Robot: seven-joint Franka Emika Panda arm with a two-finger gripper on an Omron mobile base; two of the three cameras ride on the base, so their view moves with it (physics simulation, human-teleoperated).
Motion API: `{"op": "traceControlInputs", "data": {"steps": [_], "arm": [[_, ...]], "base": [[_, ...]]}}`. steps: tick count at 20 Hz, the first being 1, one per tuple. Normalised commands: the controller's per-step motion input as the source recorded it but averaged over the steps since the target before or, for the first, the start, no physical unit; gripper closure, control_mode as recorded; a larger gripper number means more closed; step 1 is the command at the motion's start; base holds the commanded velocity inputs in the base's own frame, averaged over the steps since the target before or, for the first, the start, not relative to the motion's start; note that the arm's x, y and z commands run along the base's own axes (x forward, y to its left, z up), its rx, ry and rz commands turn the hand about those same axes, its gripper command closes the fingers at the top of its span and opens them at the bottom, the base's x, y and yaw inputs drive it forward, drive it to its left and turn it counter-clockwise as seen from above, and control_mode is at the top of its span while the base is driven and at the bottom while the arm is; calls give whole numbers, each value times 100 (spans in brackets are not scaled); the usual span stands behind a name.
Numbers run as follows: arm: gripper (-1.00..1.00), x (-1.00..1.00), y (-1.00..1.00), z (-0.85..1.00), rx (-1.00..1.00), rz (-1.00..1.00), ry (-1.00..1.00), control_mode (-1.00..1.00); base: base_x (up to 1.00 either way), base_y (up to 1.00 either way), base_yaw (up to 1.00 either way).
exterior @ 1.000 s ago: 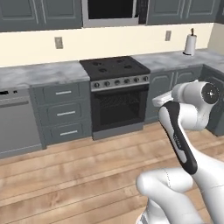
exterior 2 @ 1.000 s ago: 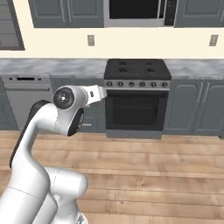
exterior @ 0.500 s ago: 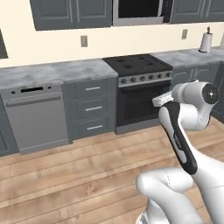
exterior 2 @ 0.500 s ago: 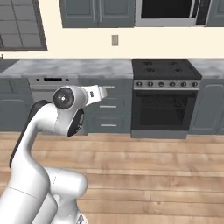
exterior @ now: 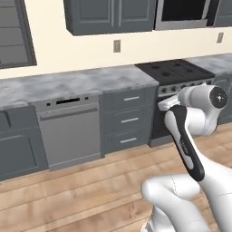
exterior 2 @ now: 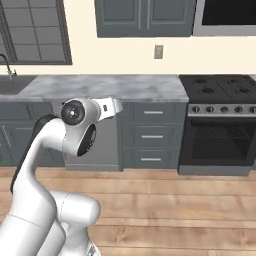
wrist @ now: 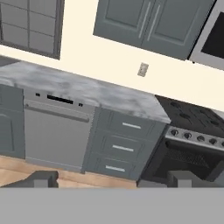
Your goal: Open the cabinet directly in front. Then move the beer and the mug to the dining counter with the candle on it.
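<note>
Cabinet (wrist: 151, 24) doors are shut, high on the wall straight ahead of my claw (wrist: 116, 179), whose fingers stand wide apart and empty. Below it runs a grey marbled worktop (wrist: 87, 92) over a dishwasher (wrist: 54, 133) and three drawers (wrist: 122, 146). A black stove (wrist: 188, 131) sits to the right.

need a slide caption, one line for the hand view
Open claw faces closed wall cabinet, dishwasher, drawers and stove.
</note>
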Motion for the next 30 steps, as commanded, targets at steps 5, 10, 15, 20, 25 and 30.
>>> {"op": "traceControlInputs", "data": {"steps": [5, 10, 15, 20, 25, 30], "arm": [[-100, 0, 0, 0, 0, 0, 0, 100], [-100, 0, 0, 0, 0, 0, 0, 100], [-100, 0, 0, 0, 0, 0, 0, 100], [-100, 0, 0, 0, 0, 0, 0, 100], [-100, 0, 0, 0, 0, 0, 0, 100], [-100, 0, 0, 0, 0, 0, 0, 100]], "base": [[26, 100, -2], [-17, 100, 0], [-38, 100, 0], [-39, 100, 0], [-38, 100, 0], [-39, 100, 0]]}}
